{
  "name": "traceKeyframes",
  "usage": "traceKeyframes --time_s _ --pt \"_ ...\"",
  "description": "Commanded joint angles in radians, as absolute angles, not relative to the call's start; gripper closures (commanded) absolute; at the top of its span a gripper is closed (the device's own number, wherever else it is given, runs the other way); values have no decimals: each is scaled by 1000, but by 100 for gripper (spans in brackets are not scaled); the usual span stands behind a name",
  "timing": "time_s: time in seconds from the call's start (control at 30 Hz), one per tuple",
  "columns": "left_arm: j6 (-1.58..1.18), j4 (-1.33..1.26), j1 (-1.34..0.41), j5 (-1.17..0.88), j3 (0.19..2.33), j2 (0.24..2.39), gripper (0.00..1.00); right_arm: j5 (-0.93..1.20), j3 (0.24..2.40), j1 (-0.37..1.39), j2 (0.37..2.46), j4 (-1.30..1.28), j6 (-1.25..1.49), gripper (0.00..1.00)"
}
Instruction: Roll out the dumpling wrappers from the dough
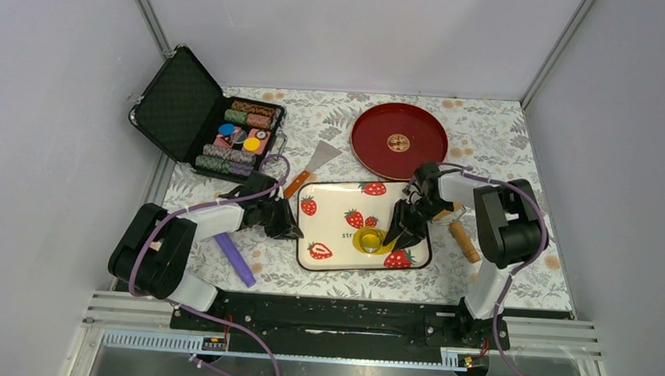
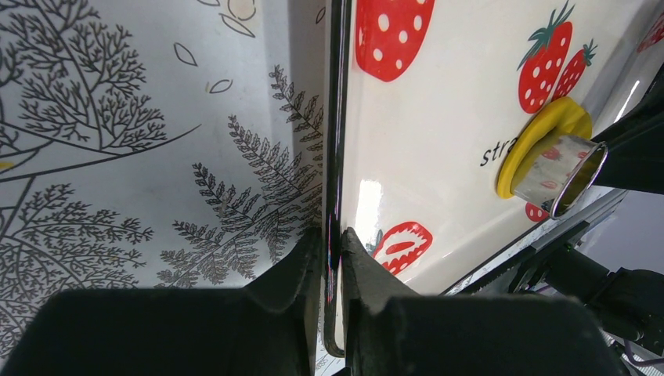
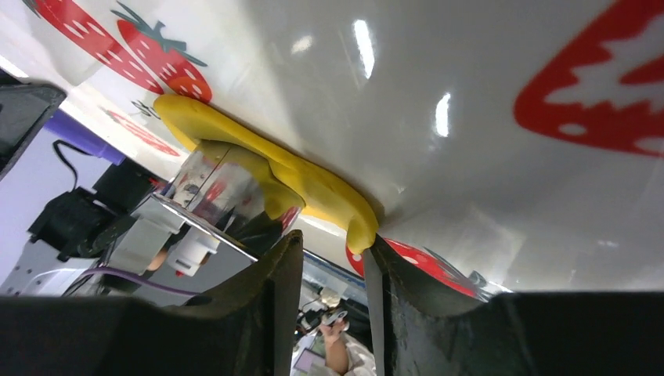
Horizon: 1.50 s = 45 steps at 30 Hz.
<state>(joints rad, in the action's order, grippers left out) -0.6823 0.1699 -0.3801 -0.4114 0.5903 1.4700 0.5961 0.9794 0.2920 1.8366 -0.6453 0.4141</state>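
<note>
We see the left gripper [image 2: 334, 243] clamped on the left rim of the white rectangular strawberry-print tray [image 1: 336, 207]. We judge this is meant to stop the tray sliding while work goes on inside it. The flattened bright-yellow dough [image 3: 313, 184] lies on the tray's near half, between the printed strawberries. A shiny round metal ring cutter [image 3: 207, 188] stands on it, presumably to stamp out 1 round; no separate cut disc shows. The right gripper [image 3: 333, 243] sits low at the dough's right edge with its 2 jaws a little apart. The dough's curled tip is at the mouth of the gap, and we cannot tell whether they pinch it. We read this as a reach to peel the surplus away from the cutter.
</note>
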Motion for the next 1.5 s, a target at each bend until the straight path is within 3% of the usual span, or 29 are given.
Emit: traceKeyframes --time_s 0.0,0.1,0.33,0.47,0.93,1.47 --pt "-649 232 -388 -300 532 1525 100 526 975 290 1913 -547 387 59" --pt "-649 231 -389 -301 533 1527 100 522 981 290 1919 -544 378 62" --pt "-649 232 -390 -302 532 1525 100 506 1000 291 1891 -551 377 84" --pt "-649 232 -389 -300 531 1526 100 466 1009 291 1840 -578 369 89" --pt "-649 233 -389 -301 534 1525 100 409 1062 290 1719 -652 363 90" --pt "-646 235 -389 -300 535 1526 100 376 1112 272 1734 -669 362 89"
